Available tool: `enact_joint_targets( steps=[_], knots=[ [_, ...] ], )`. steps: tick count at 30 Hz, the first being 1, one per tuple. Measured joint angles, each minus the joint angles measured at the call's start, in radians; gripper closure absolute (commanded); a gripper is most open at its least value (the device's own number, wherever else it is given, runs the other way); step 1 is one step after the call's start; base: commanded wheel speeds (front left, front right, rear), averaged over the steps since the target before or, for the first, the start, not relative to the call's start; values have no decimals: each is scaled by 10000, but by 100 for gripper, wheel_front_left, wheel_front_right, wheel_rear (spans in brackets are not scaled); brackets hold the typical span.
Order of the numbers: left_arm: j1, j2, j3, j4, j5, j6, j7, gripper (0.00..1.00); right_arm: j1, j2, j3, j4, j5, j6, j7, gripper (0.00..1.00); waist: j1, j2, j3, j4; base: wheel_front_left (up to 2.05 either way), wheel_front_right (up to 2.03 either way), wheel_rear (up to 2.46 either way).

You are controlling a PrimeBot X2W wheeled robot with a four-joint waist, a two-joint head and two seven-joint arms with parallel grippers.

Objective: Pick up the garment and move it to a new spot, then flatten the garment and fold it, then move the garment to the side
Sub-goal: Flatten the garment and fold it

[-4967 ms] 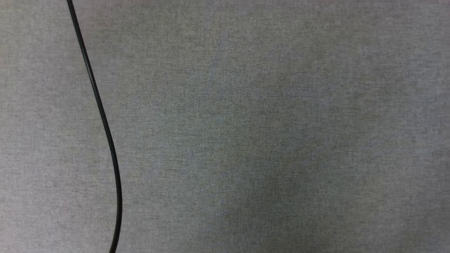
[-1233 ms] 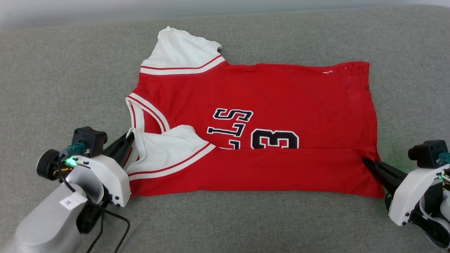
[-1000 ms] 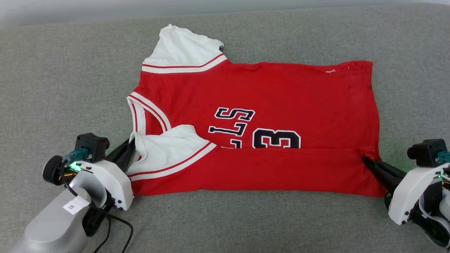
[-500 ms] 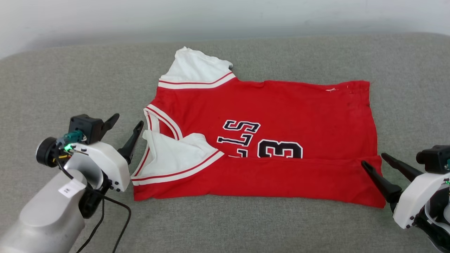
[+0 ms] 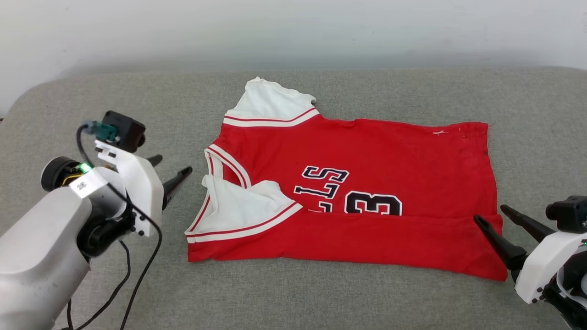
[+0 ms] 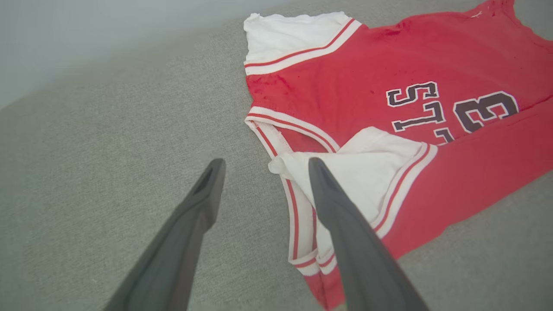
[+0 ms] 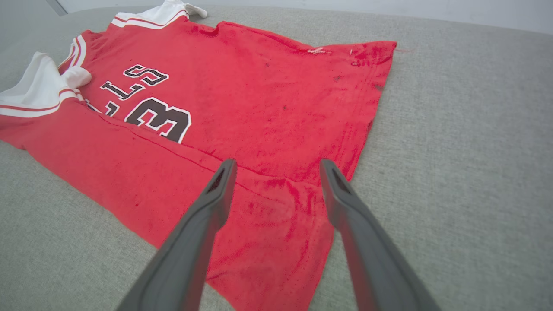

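Garment (image 5: 367, 183) lies on the cushion (image 5: 321, 293), near edge folded over, long axis running left–right. Left end effector (image 5: 173, 164) (jaws spread, empty) stands just off the collar end; right end effector (image 5: 490, 213), likewise spread, sits at the hem corner.

It looked like a plain indoor robot test room, most likely a lab, though that could not be settled. The table (image 5: 321, 293) was covered in grey woven cloth, padded-looking, with a rounded corner at the far left. Behind it rose a smooth, pale wall (image 5: 293, 32). A loose black cable (image 5: 137, 284) trailed from the left arm (image 5: 41, 247), white-cased, onto the cloth, where the garment (image 5: 348, 192) lay spread.
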State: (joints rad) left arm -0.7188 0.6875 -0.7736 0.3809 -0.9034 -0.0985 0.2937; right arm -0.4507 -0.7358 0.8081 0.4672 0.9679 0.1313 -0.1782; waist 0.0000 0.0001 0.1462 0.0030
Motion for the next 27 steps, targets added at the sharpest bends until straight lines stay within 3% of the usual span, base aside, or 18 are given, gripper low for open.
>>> enact_joint_targets(
  steps=[6, 13, 18, 27],
  knots=[
    [-137, 148, -374, -395, -1122, -81, 2504, 0, 40, 102, -65, 0, 0, 0, 117, 0, 0, 0, -85, -36, 0, 0, 0],
    [-88, 171, -719, -196, -1852, -82, 4142, 0, 81, 159, -42, -67, 8, 0, 295, 0, -1, 0, 6, -195, 0, 0, 0],
    [19, 73, -1093, 176, -1847, -90, 4600, 0, 2, 201, -29, -69, 21, 0, 370, 0, 0, 0, 179, -354, 0, 0, 0],
    [192, -477, -1459, 1461, -1743, -171, 4443, 0, -224, 353, 65, -15, 4, 0, 384, 0, -1, 0, 518, -589, 0, 0, 0]
  ],
)
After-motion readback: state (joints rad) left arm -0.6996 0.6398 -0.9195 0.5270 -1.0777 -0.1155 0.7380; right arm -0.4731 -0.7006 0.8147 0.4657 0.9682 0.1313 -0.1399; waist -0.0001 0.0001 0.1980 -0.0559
